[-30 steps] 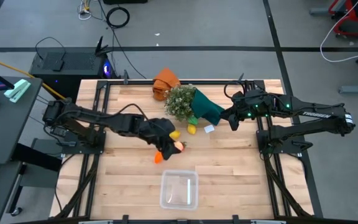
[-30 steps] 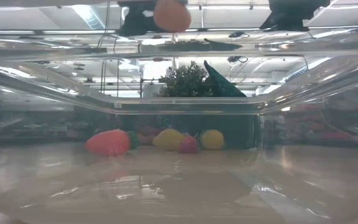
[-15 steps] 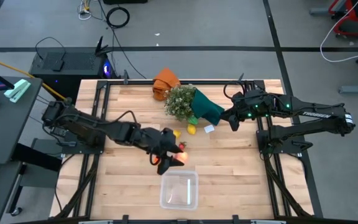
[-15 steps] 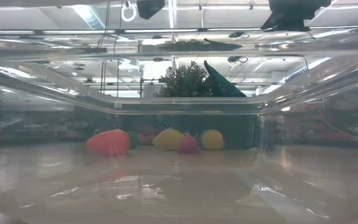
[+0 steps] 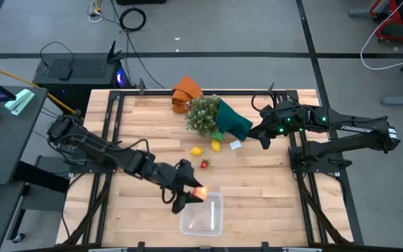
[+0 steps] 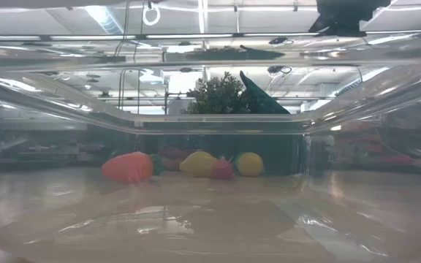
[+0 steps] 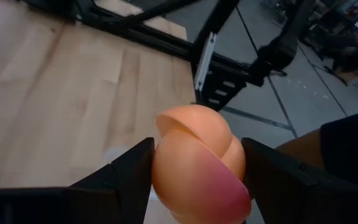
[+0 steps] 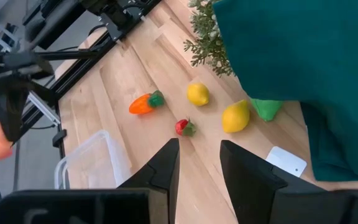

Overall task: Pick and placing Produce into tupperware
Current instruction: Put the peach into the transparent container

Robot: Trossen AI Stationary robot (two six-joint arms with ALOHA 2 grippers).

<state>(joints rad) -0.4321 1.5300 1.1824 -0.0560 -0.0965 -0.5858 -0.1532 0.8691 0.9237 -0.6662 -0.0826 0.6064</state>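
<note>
0 items in tupperware (image 5: 203, 214) yet; left gripper (image 5: 189, 194) clamped on peach (image 5: 199, 192) at its rim. 2 lemons, carrot, berry left. Right gripper (image 5: 260, 134): fingers slightly apart, empty.

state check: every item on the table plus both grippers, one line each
peach: held in the left gripper, at the tupperware's edge
tupperware: upright, open, empty
carrot: lying on the table
two lemons: on the table near the plant
red berry: on the table
right gripper: open, empty, beside the plant
</note>
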